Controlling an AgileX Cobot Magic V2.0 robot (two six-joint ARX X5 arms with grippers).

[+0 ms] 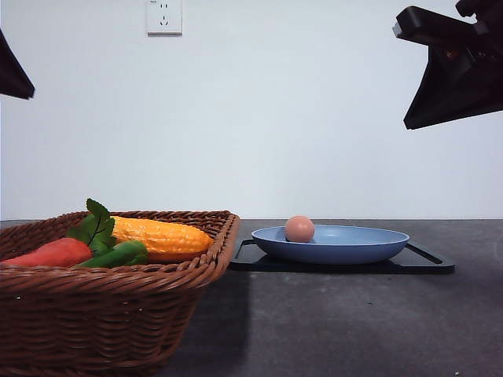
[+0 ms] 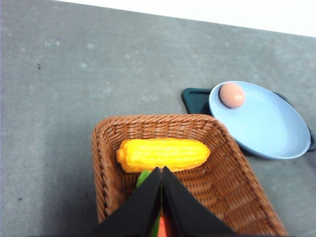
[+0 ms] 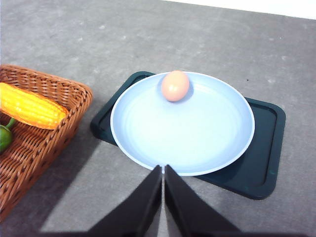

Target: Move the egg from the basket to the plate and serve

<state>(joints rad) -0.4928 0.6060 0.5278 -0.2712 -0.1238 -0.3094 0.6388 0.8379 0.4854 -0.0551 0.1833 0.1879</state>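
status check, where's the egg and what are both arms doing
Left gripper shut, empty, above basket. Right gripper shut, empty, above plate. Egg on plate. Nothing in the way.

In the front view, the basket (image 1: 118, 314) runs off the left and bottom edges of the frame, and its near wall hides the lower parts of the carrot (image 1: 51, 253), the green pepper (image 1: 118, 254) and the corn cob (image 1: 161, 237). The right arm (image 1: 456, 67) is cut off at the upper right corner, the left arm (image 1: 12, 75) at the left edge. The plate (image 1: 334, 245) covers most of the black tray (image 1: 428, 263).

In the left wrist view, the left gripper (image 2: 161, 170) hides most of the pepper and carrot; the basket's lower part is cut by the bottom edge.
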